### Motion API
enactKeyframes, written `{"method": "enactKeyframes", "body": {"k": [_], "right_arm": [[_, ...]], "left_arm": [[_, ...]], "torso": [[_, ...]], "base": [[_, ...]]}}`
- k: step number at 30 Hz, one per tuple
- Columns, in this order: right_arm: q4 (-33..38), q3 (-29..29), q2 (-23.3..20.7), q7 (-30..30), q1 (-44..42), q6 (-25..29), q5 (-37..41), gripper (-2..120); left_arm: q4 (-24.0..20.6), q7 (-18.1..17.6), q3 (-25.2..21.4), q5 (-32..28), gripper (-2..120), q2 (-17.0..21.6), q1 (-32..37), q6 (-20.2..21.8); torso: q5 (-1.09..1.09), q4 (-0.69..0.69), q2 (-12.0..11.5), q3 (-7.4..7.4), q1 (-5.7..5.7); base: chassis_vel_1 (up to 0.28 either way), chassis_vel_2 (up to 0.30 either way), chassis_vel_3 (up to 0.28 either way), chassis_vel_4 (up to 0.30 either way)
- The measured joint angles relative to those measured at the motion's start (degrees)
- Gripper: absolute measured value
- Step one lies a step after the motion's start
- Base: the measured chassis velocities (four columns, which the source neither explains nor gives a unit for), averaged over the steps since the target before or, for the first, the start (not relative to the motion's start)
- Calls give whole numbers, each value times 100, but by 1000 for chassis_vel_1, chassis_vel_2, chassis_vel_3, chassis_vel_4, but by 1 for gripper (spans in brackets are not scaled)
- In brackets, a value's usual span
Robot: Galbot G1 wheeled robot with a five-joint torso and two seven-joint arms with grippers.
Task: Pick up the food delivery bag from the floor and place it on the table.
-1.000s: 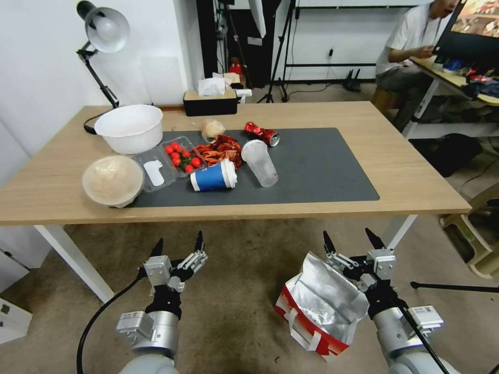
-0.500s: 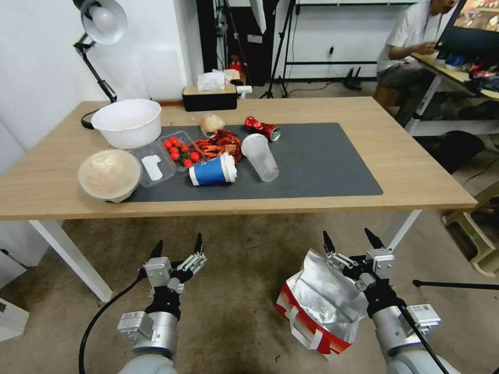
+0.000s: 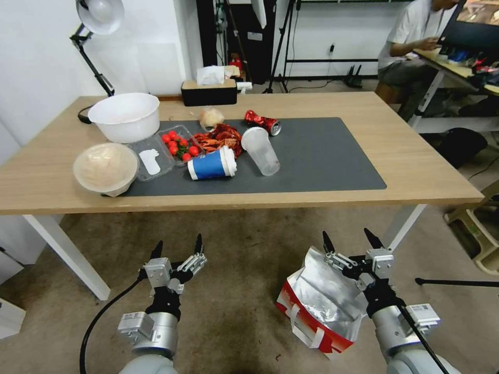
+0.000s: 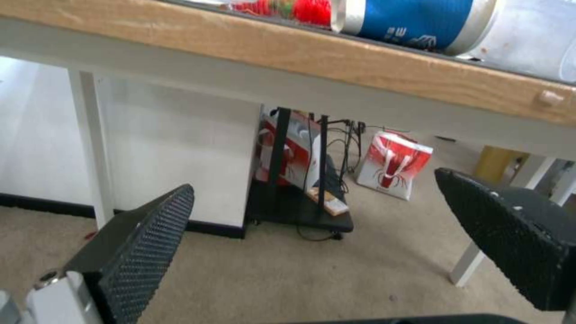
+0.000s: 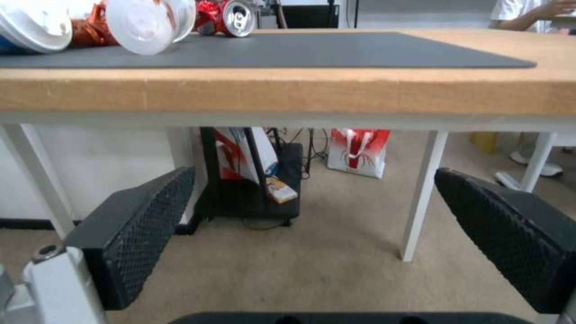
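Left pincer (image 3: 178,248) and right pincer (image 3: 347,240) both held forward, fingers spread

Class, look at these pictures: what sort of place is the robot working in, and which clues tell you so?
Probably an office or lab room: a carpeted floor, camera tripods by the back wall, and a desk lamp beside the light-wood table.

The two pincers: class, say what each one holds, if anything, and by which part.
Nothing is held. The left pincer and right pincer are both open and empty; the delivery bag sits on the carpet beside the right arm.
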Motion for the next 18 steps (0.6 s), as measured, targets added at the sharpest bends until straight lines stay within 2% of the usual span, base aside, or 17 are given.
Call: {"method": "enactKeyframes", "body": {"k": [18], "right_arm": [[0, 3, -4, -7, -3, 5, 4, 100]], "left_arm": [[43, 1, 16, 15, 100, -14, 0, -28]], "torso": [[0, 0, -431, -250, -181]], "base": [[0, 0, 0, 0]]}}
